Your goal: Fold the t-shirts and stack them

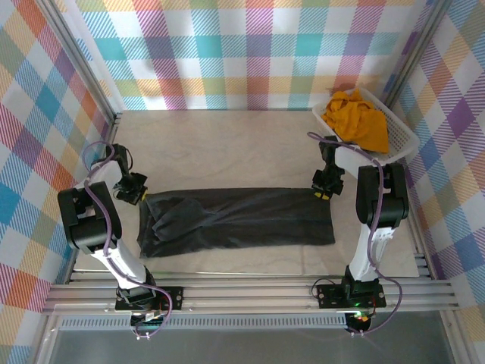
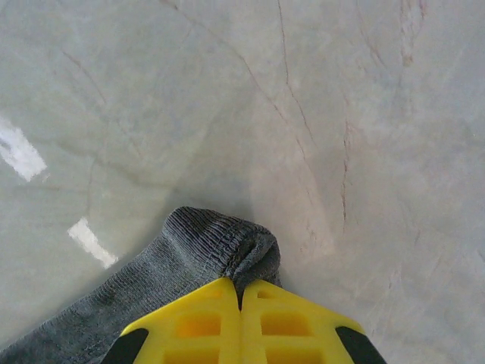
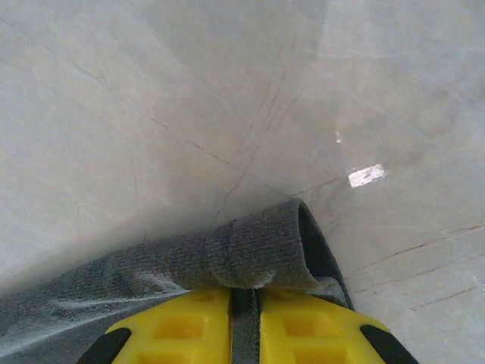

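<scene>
Top view: white lattice basket [image 1: 403, 135] sits at 2 o'clock in the table [image 1: 227, 152] corner, just behind the right arm, with the mustard t-shirt [image 1: 356, 120] crumpled inside. Plaid walls [image 1: 250, 53] box in three sides, aluminium rails [image 1: 250, 292] at 6 o'clock. The charcoal t-shirt [image 1: 239, 220] lies mid-table as a long flat band running 9 to 3, rumpled at the 9 o'clock end. Left gripper [image 1: 130, 189] at its 10 o'clock corner, yellow fingers clenched on a ribbed knit edge [image 2: 241, 292]. Right gripper [image 1: 326, 186] at the 2 o'clock corner, pinching a rolled fold of grey knit between its fingers [image 3: 244, 292]. Tabletop is glossy pale stone-look with fine veins.
</scene>
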